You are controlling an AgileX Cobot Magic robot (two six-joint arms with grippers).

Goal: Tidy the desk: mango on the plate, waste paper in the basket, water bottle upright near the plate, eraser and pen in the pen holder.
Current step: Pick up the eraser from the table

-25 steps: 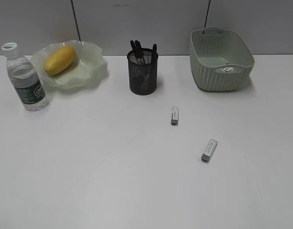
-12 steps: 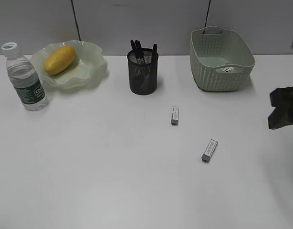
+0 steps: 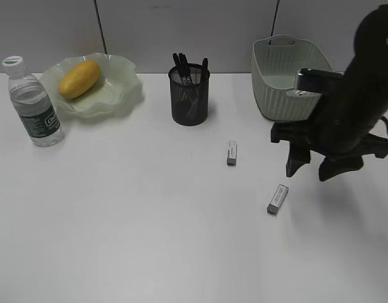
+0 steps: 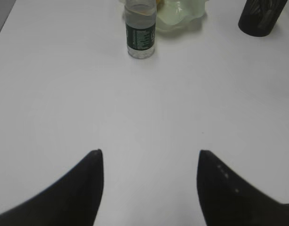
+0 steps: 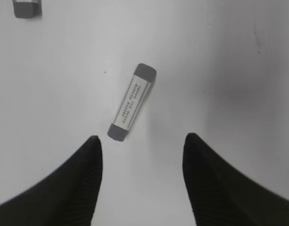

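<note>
Setting: a plain white tabletop (image 3: 118, 240) against a grey panelled wall.
Far left: the water bottle (image 3: 31, 104) stands upright just beside the plate (image 3: 121, 85), and the mango (image 3: 79, 78) lies on that plate.
Left gripper (image 4: 149, 162): seen only in its wrist view, fingers apart over bare tabletop, holding nothing, well short of the bottle.
Centre: the pen holder (image 3: 189, 96) already has dark pens standing in it.
Near eraser (image 3: 231, 153): lies flat, in front of and slightly right of the holder.
Far eraser (image 3: 277, 199): lies flat and slanted, closer to the camera and further right.
Right gripper (image 3: 311, 169): fingers apart and empty, above the tabletop, just right of and beyond the far eraser; in the wrist view that eraser (image 5: 132, 101) sits slantwise ahead of the gap, nearer the left finger.
Basket (image 3: 270, 88): at the back right, partly hidden by the arm.
Handling: probably light, small, stiff and slightly grippy; best pinched across its narrow sides at mid-length, with the wrist turned to match the slant.
</note>
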